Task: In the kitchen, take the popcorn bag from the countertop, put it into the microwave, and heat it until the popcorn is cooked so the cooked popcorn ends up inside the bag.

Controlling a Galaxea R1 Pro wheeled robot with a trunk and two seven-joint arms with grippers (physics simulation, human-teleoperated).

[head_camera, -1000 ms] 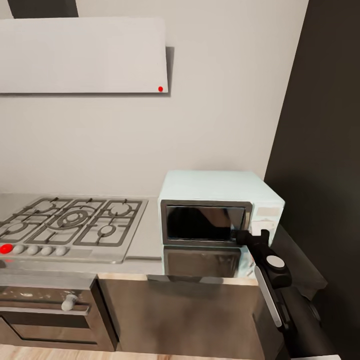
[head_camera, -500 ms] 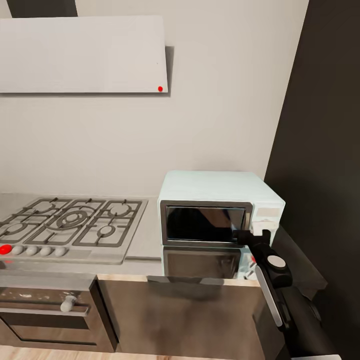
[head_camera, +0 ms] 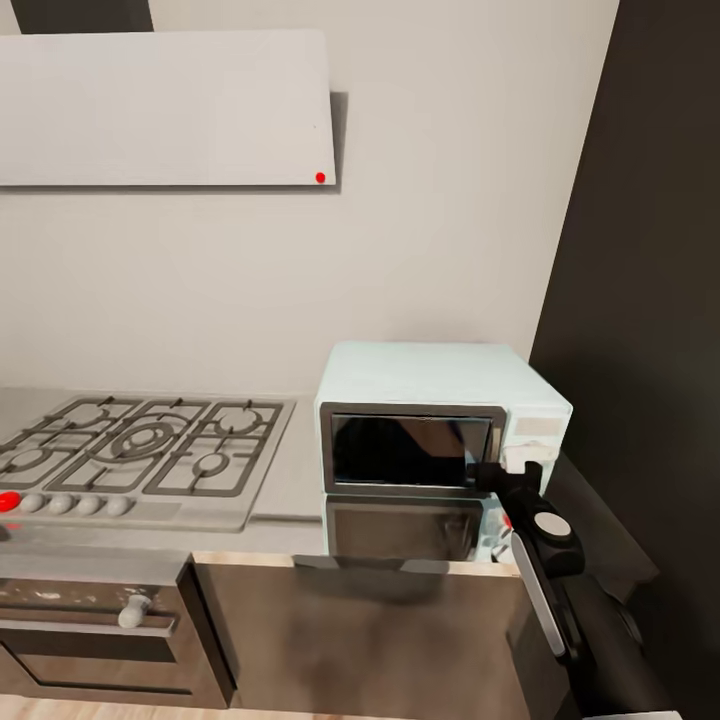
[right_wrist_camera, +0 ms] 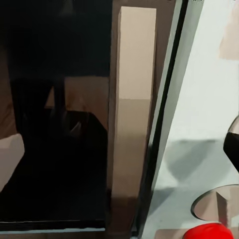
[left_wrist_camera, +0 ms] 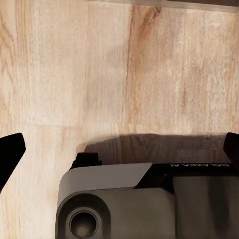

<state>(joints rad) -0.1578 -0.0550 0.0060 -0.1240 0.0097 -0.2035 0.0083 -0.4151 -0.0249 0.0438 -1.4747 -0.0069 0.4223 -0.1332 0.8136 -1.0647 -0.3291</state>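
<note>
The pale mint-blue microwave [head_camera: 440, 400] stands on the grey countertop [head_camera: 295, 480] with its dark glass door shut. My right gripper [head_camera: 507, 472] hovers open at the door's right edge, just in front of the control panel. In the right wrist view the dark door glass [right_wrist_camera: 55, 124], its pale frame strip [right_wrist_camera: 132, 114] and the mint panel [right_wrist_camera: 204, 89] are very close, with one dark fingertip [right_wrist_camera: 233, 144] at the picture's edge. My left gripper [left_wrist_camera: 119, 149] is open over wooden floor [left_wrist_camera: 99, 64]. The popcorn bag is out of view.
A steel gas hob [head_camera: 140, 450] with a red knob [head_camera: 8, 500] lies left of the microwave, over a dark built-in oven [head_camera: 90, 620]. A grey hood [head_camera: 165, 105] hangs above. A tall dark cabinet [head_camera: 650, 300] walls in the right side. A red button [right_wrist_camera: 209, 231] sits on the panel.
The whole head picture has shifted slightly, so the camera moved. My right gripper stays at the microwave's front, almost unmoved. The door remains shut.
</note>
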